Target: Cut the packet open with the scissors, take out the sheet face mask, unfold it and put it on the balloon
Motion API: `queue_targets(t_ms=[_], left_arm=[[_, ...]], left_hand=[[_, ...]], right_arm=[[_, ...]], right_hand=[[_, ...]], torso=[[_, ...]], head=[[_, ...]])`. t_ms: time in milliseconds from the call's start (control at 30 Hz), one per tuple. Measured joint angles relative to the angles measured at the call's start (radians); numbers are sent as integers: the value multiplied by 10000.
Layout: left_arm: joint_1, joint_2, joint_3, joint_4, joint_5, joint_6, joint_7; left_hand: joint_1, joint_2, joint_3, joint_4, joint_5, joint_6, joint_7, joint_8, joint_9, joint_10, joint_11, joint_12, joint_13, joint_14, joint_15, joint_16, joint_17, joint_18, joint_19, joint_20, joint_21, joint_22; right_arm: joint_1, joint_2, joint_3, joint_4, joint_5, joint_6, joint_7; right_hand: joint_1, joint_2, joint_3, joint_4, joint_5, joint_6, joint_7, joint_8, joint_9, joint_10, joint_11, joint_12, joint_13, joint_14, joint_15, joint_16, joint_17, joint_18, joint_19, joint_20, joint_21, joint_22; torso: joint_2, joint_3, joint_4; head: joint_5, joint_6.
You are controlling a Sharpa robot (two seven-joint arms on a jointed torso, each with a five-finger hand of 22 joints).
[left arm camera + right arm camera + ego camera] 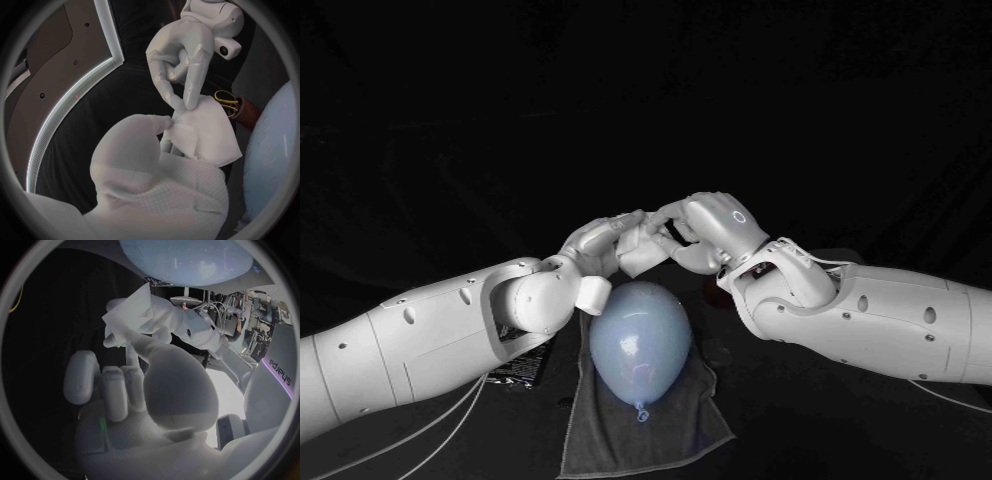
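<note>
The head camera looks steeply down from above, at moderate distance. Each wrist camera sits close behind its own palm, and the two face one another. All three views share the sheet face mask (640, 252) and the balloon (640, 340).

The silver left hand (599, 243) and silver right hand (704, 225) meet just beyond the pale blue oval balloon (640, 340), both pinching a folded white sheet face mask (643, 252). The balloon lies on a dark grey cloth towel (682, 420), knot toward the robot.

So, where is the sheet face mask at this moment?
In the head view, the folded sheet face mask is held between the left hand and right hand, just beyond the far end of the balloon.
</note>
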Motion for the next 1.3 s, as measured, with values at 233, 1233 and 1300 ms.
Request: queue_targets(t_ms=[233, 1233, 1300], left_arm=[[-3, 13, -4, -99, -3, 2, 0], [0, 13, -4, -150, -11, 8, 1], [3, 13, -4, -144, -11, 8, 0]], left_hand=[[0, 0, 0, 0, 0, 0, 0, 0, -1, 17, 13, 10, 22, 0, 0, 0, 0, -1, 0, 0, 0, 0], [0, 0, 0, 0, 0, 68, 7, 0, 15, 49, -19, 9, 18, 0, 0, 0, 1, -49, 0, 0, 0, 1], [0, 0, -1, -1, 0, 68, 7, 0, 16, 49, -19, 9, 18, 0, 0, 0, 1, 15, 0, 0, 0, 1]], right_arm=[[0, -257, 6, 275, 7, 55, -4], [-152, -87, 6, -1, 684, -661, 374], [-174, -28, 5, -50, 655, -639, 330]], right_hand=[[0, 0, 68, 15, 0, 29, -36, 157, 112, -1, -1, -3, 3, 36, -36, -1, 0, -2, 34, -35, 48, -5], [-539, -649, -285, 549, 5, -1591, 537, -889, -144, -3, 430, -289, 0, 16, 310, -1, -1, -62, -162, 203, -343, -41], [-539, -649, -297, 538, 5, -1591, 537, -889, -146, -1, 433, -292, 1, 16, 309, -5, 0, -61, -198, 238, -343, -51]], torso=[[-1, -4, 1], [7, -12, 11], [8, -7, 11]], head=[[-8, -18], [25, -31], [34, -38]])
